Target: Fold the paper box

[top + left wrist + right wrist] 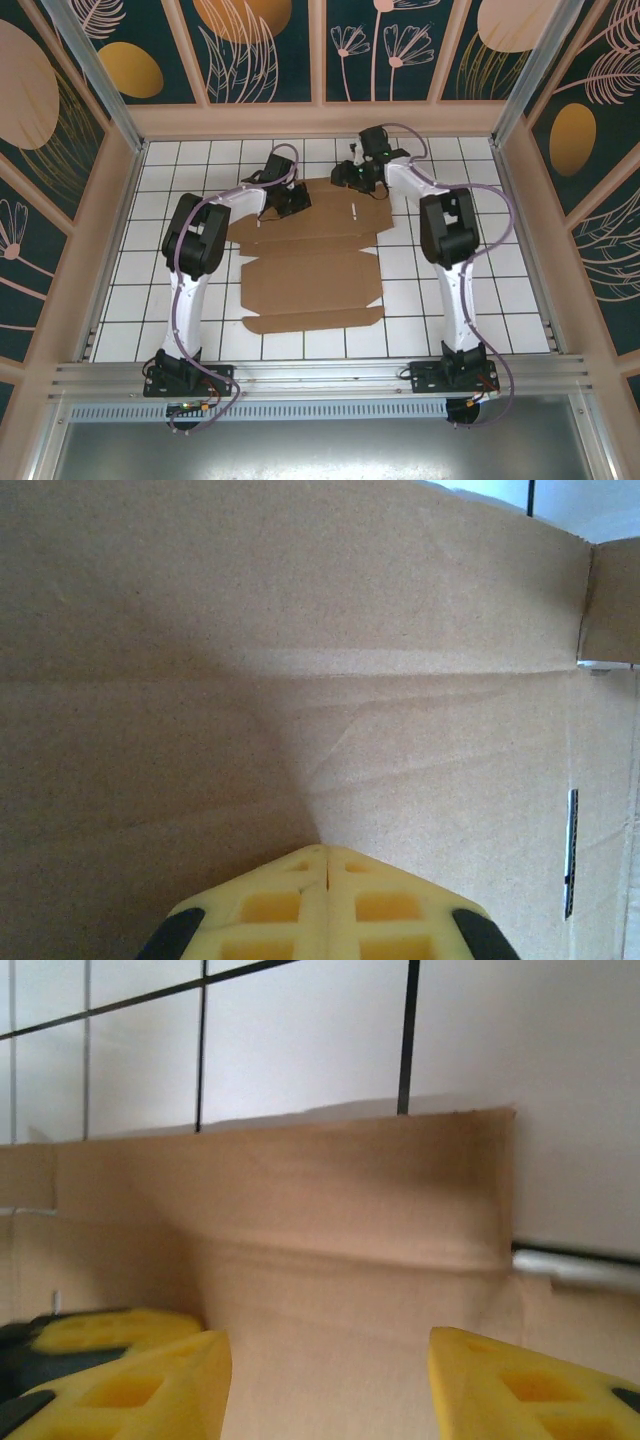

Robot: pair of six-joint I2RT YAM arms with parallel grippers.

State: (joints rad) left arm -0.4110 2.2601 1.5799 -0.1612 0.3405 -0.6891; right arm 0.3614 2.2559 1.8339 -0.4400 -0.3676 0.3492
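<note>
Table (480, 290): paper box (310, 275) lies at its centre, mostly flat, no walls raised; folding judged barely begun, only the far flap slightly lifted; left pincer (325, 855) clenched empty, tip against the far panel; right pincer (325, 1360) parted at the far edge, grasping nothing.

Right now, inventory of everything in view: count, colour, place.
Flat brown cardboard mailer box: one, brown, unfolded at table centre.
White tiled table: one, white with dark grid lines, under the box.
Floral wall panels: several, dark teal with orange and pink, around the table.
Metal rail: one, silver, near edge.
Arms: two, white and black, left arm, right arm.
Left gripper: one, yellow fingers, shut, over the box's far part.
Right gripper: one, yellow fingers, open, at the box's far edge.
</note>
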